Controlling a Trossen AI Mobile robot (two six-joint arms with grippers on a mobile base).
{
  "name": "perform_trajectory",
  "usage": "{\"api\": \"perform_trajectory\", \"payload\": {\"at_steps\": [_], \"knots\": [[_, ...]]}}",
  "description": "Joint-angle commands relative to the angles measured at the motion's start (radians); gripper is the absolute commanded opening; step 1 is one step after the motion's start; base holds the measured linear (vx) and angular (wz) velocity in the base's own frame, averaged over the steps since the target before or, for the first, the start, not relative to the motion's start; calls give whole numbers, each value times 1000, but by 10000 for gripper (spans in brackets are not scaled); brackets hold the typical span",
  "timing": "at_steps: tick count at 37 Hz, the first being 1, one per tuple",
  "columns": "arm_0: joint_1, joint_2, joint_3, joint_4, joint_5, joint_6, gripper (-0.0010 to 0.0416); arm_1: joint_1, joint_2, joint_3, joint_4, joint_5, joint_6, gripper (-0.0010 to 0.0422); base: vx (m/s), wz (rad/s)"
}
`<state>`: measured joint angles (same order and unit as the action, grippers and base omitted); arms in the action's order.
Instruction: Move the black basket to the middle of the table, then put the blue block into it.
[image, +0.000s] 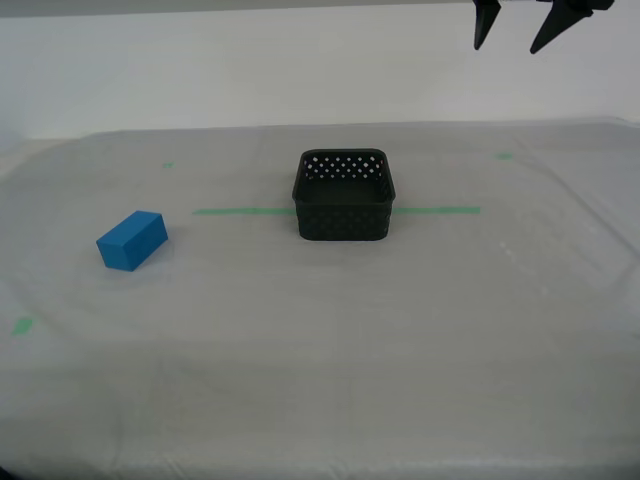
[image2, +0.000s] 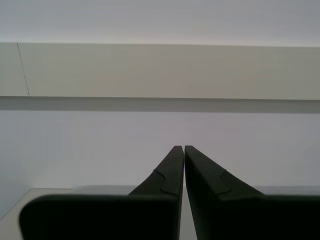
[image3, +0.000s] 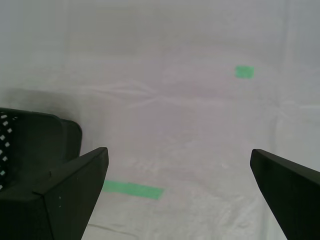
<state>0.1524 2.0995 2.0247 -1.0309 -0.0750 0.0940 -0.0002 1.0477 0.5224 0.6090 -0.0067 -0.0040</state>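
Exterior view: perforated black basket (image: 344, 196).

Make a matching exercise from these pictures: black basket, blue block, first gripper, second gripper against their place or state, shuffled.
Things:
1. black basket
2. blue block
3. my first gripper
4. my second gripper

Place or state:
A. jaws shut, holding nothing
B. on the green tape line, mid-table
C. jaws wide open, empty
D. on the cloth toward the exterior view's left, outside the basket

Pairs: 1-B, 2-D, 3-C, 4-A
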Motion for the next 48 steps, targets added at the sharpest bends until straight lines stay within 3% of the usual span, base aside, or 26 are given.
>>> {"api": "perform_trajectory", "payload": {"at_steps": [1,23,48], "knots": [[-11,-21,-52,12,-3,-16,398,0,0,1,6,0,2,0,0,0],[-15,-186,-445,208,-29,-31,398,0,0,1,6,0,1,0,0,0],[-15,-381,-708,332,-29,-35,398,0,0,1,6,0,1,0,0,0]]}}
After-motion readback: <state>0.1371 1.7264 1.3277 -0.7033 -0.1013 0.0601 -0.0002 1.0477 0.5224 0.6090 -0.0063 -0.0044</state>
